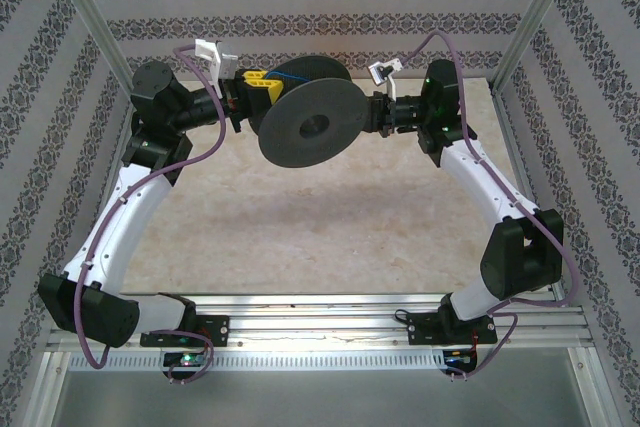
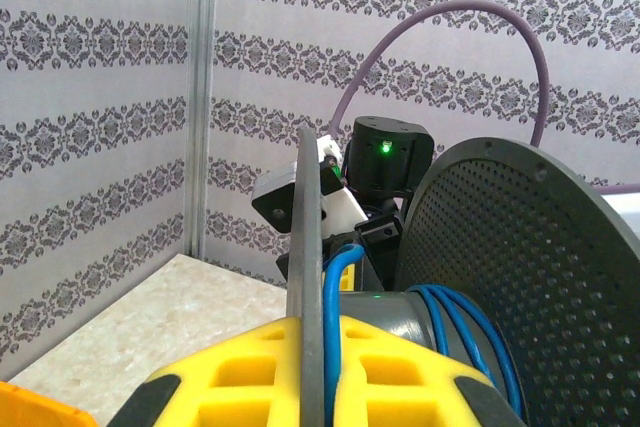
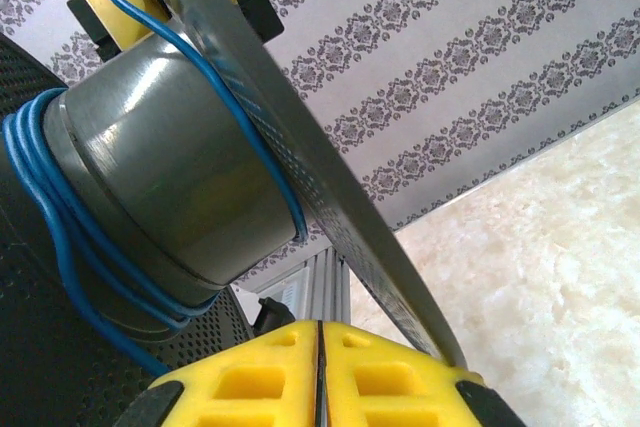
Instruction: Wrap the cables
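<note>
A black spool [image 1: 310, 127] hangs in the air between both arms, above the back of the table. A thin blue cable [image 1: 290, 75] is wound in a few turns round its grey hub [image 3: 170, 147]. My left gripper [image 1: 255, 82] is shut on the edge of the spool's thin far flange [image 2: 308, 227], with a strand of the blue cable [image 2: 335, 317] pinched beside it between the yellow fingers [image 2: 240, 367]. More turns of it [image 2: 470, 327] lie against the perforated flange [image 2: 520, 277]. My right gripper [image 1: 375, 112] sits at the spool's right edge, its yellow jaws [image 3: 320, 332] nearly shut with nothing seen between them.
The beige table top [image 1: 330, 217] lies below the spool. Patterned walls and metal corner posts [image 1: 95, 17] close in the back and sides. Thick purple arm cords [image 1: 455, 57] loop above both wrists. An aluminium rail [image 1: 320, 322] carries the arm bases at the near edge.
</note>
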Tool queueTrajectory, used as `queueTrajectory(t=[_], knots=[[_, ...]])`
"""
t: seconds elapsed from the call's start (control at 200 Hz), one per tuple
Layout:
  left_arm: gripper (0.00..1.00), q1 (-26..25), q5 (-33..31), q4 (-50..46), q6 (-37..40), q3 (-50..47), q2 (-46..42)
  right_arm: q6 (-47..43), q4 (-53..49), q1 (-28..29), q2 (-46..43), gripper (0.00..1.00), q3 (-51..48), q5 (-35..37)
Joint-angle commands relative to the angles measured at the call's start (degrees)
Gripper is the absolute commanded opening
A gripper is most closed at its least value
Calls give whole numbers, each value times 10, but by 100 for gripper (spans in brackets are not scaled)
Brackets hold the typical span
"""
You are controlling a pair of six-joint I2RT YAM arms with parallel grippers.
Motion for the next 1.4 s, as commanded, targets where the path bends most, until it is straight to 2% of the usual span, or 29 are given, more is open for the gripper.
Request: queueTrajectory(t=[0.0,0.06,0.18,0.32,0.59,0.704,0.904,1.004,1.274,1.364,1.394], knots=[[0,-18,28,58,-2,19,-15,-29,-14,13,-8,14,16,5],[0,-19,23,50,4,17,-20,-29,-21,-2,-13,17,11,28],[0,-19,14,33,18,13,-28,-28,-30,-29,-27,30,-2,60],[0,-18,9,23,26,13,-32,-50,-66,-49,-42,33,-5,79],[0,-18,1,16,29,8,-36,-65,-96,-68,-50,51,-6,91],[0,-19,-4,16,31,12,-35,-67,-101,-70,-50,52,-11,94],[0,-18,-9,16,33,16,-35,-48,-84,-70,-54,46,-38,110],[0,-19,-12,16,33,18,-34,-24,-57,-67,-57,39,-57,118],[0,-18,-13,25,28,20,-34,34,17,-58,-64,9,-105,140],[0,-19,-15,24,29,19,-34,35,18,-55,-69,0,-110,143],[0,-18,-14,23,29,19,-34,35,18,-54,-70,0,-110,143]])
